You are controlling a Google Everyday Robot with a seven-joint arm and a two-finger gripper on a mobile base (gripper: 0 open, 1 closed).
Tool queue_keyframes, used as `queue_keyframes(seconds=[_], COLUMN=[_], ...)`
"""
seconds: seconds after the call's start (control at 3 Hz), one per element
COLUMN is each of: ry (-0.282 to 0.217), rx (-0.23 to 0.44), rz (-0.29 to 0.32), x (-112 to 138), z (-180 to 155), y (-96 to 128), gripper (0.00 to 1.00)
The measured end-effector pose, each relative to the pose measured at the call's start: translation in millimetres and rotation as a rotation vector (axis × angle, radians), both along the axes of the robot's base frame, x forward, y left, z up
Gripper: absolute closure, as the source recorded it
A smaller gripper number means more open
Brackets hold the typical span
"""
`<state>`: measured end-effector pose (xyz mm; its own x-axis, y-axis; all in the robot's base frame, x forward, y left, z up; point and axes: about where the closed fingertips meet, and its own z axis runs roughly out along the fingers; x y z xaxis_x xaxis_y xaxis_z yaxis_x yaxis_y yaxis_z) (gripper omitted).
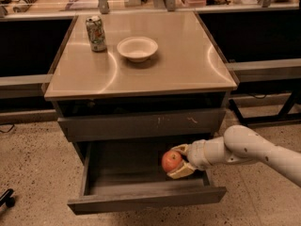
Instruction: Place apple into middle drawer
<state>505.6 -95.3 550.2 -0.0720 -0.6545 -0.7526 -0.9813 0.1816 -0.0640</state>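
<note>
The red apple point(171, 160) sits between the fingers of my gripper point(175, 162), which is shut on it. The gripper reaches in from the right on a white arm point(244, 149) and holds the apple over the right part of the open middle drawer point(146, 199), just above its flat grey floor point(127, 166). I cannot tell whether the apple touches the floor. One pale finger point(181, 149) shows above the apple and the other below it.
Above the open drawer is a shut grey drawer front with pale scratch marks point(141, 125). On the cabinet top point(183, 65) stand a drink can point(96, 33) and a white bowl point(137, 48). Dark benches flank the cabinet. A black object point(5, 197) lies on the floor at left.
</note>
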Motion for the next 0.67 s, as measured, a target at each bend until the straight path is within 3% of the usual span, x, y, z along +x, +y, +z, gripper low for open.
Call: queue_keyframes(seconds=[0.33, 0.67], ry=[-0.019, -0.019], rx=[0.004, 0.004], rz=[0.015, 0.015], x=[19.9, 19.9], z=[-51.5, -51.6], y=[32.6, 32.6], gripper=[1.0, 1.0])
